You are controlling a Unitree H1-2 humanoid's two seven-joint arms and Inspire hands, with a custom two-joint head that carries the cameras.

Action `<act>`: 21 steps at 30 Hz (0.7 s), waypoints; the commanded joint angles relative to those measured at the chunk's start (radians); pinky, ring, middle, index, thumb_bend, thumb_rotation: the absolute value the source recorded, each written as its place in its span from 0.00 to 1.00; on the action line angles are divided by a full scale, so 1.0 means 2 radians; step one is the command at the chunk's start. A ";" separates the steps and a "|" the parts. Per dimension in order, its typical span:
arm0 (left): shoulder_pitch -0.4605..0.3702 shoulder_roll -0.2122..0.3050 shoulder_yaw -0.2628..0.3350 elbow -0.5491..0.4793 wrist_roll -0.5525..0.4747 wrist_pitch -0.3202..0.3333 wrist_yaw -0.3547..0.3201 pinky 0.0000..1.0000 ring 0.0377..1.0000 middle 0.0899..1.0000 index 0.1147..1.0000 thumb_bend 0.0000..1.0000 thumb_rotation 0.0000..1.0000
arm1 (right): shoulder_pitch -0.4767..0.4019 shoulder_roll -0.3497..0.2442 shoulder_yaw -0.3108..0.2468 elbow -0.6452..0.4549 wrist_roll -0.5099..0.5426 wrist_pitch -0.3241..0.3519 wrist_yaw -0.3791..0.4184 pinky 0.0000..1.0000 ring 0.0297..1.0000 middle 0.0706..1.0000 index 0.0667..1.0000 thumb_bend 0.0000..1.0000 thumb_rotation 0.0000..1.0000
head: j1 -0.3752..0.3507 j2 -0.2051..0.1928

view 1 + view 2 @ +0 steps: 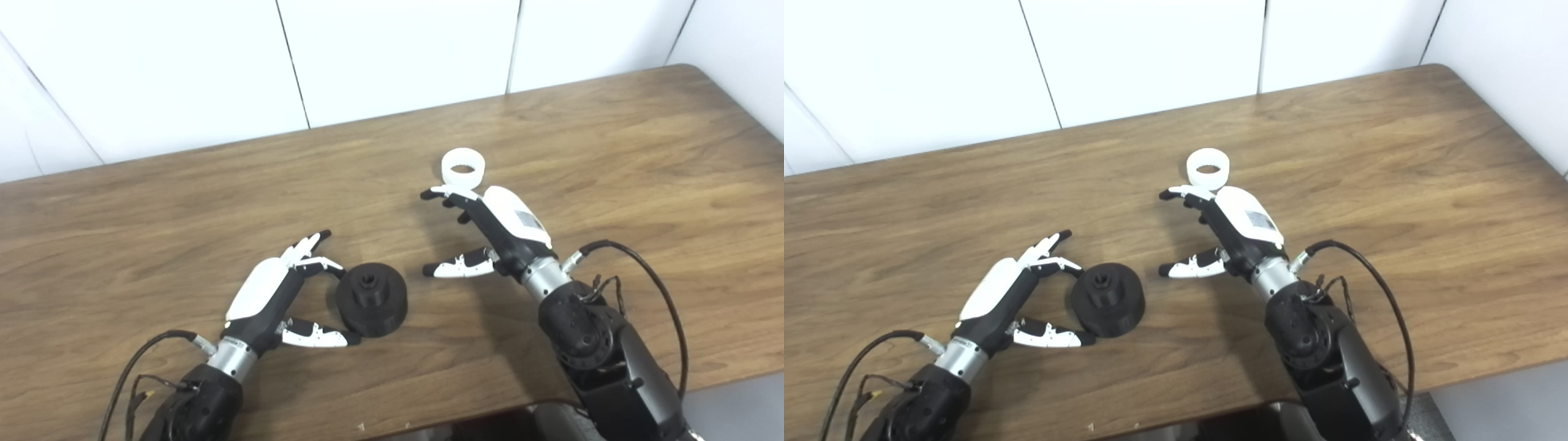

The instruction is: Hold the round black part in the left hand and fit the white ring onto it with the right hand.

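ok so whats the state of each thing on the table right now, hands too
round black part: resting on the table, not lifted, between the left hand's fingers and thumb.
white ring: lying flat on the table, hole up, not held.
left hand: open, fingers and thumb either side of the black part; contact unclear.
right hand: open, holding nothing, fingertips just short of the ring.
table: wooden, bearing both parts.

matte black round part [372, 298], plain white ring [463, 166], brown wood-grain table [643, 153], white-and-black hands, white panelled wall [398, 55]

left hand [1020, 294] open beside black part [1107, 299], white ring [1208, 168] — just beyond open right hand [1222, 236]
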 commanded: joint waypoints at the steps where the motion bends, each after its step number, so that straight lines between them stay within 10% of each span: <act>1: -0.006 0.006 0.008 -0.009 0.000 -0.007 0.004 1.00 1.00 1.00 0.56 0.93 0.28 | -0.027 -0.004 -0.011 -0.015 -0.002 -0.015 -0.020 0.67 0.80 0.85 0.79 0.72 0.22 | 0.001 0.000; 21: -0.005 0.000 0.016 -0.003 0.001 -0.014 0.004 1.00 1.00 1.00 0.55 0.94 0.28 | -0.103 -0.045 -0.054 0.003 -0.036 0.000 -0.027 0.74 0.90 0.89 0.78 0.72 0.29 | 0.006 -0.002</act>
